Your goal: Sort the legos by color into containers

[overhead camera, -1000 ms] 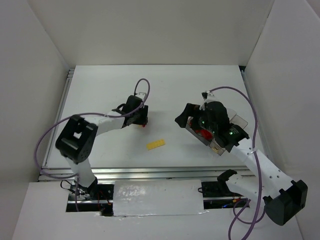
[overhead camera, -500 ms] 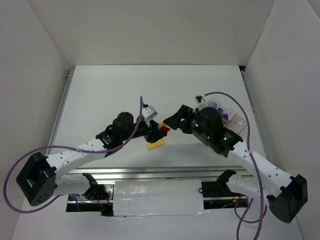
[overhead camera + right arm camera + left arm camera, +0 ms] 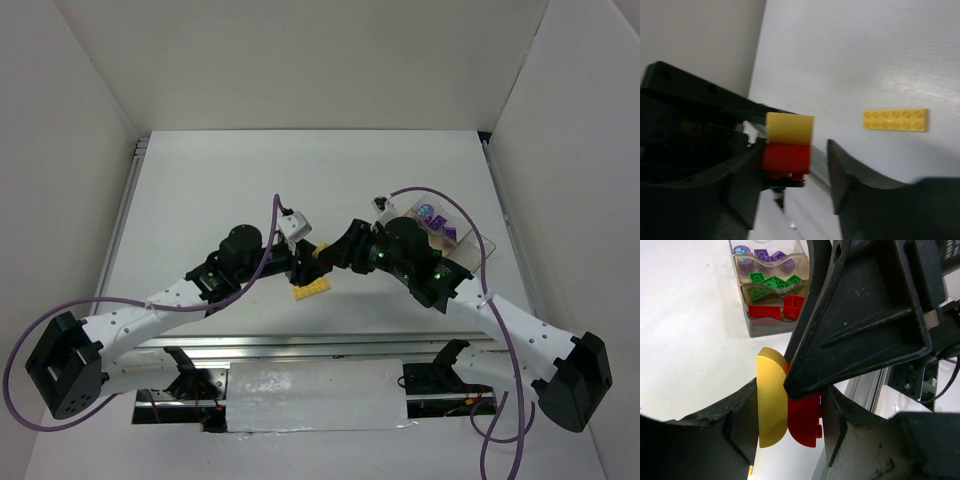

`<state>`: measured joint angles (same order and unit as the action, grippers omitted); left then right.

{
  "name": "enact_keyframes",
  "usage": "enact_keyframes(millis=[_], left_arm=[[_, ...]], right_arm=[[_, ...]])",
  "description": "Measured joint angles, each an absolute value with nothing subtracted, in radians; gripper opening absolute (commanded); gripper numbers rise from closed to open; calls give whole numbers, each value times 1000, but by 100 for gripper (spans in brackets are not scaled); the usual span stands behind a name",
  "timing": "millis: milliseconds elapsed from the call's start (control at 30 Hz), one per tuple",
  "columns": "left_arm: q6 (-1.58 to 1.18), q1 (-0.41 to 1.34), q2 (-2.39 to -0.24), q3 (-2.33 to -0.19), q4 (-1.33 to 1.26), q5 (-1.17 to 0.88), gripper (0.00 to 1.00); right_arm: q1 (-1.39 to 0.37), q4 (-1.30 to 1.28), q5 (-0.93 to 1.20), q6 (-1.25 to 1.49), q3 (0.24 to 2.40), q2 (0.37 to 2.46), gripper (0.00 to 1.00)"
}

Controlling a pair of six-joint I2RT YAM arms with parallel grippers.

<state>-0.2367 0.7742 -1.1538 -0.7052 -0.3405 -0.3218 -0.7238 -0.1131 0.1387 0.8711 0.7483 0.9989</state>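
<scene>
Bricks [image 3: 802, 420], yellow stuck to red, clamped in left gripper [image 3: 787, 425] above bench [image 3: 690, 340]. Right gripper [image 3: 795, 152] straddles red half, unclenched: one finger [image 3: 747, 165] touching, other apart. Yellow plate [image 3: 895, 120] flat on bench nearby.

Left gripper [image 3: 787, 417] clamped, right gripper [image 3: 795, 162] head-on, seemingly ajar

Plate [image 3: 311, 289] left of organizer box [image 3: 470, 250]

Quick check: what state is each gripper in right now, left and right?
Left gripper: closed on the joined yellow-and-red bricks.
Right gripper: open around those bricks, gap showing beside one finger.
</scene>
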Motion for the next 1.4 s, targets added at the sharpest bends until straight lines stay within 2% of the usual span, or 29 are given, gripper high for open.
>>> enact_keyframes(millis=[67,100,133,167,200,333,400,567,800,1000,1133,1200,1333,1367,1400], left_arm=[[-236,774,-1154,-705,-334,-319,30],[-231,774,-1154,-705,-333,-316,60],[-229,774,-1151,-705,-332,-310,71],[-236,772,-1146,-705,-331,-307,98],[-230,773,-1142,-707,-331,-305,99],[-244,776,-1105,-729,-271,-296,100],[-251,776,-1087,-775,-191,-292,100],[-297,776,-1039,-892,-39,-342,100],[-386,780,-1011,-860,-131,-688,100],[-450,788,-1037,-852,-205,-795,98],[-489,797,-1092,-853,-266,-833,93],[-508,802,-1127,-854,-282,-840,86],[-536,809,-1180,-857,-308,-852,62],[-541,810,-1184,-857,-313,-855,39],[-553,811,-1185,-859,-318,-863,25]], right_arm=[[-726,-93,160,874,752,1010,38],[-727,-77,173,870,752,1015,7],[-726,-65,184,863,751,1020,1],[-722,-44,199,861,746,1023,0],[-720,-18,221,849,740,1024,0],[-668,118,333,777,682,985,0],[-585,189,397,726,628,928,0],[-352,360,722,600,515,767,0],[-342,467,1155,525,569,765,0],[-377,439,1240,485,590,757,0],[-404,424,1238,471,610,761,0],[-418,422,1235,470,621,771,0],[-442,381,1203,458,643,797,0],[-445,362,1190,451,651,806,0],[-449,338,1173,442,664,818,0]])
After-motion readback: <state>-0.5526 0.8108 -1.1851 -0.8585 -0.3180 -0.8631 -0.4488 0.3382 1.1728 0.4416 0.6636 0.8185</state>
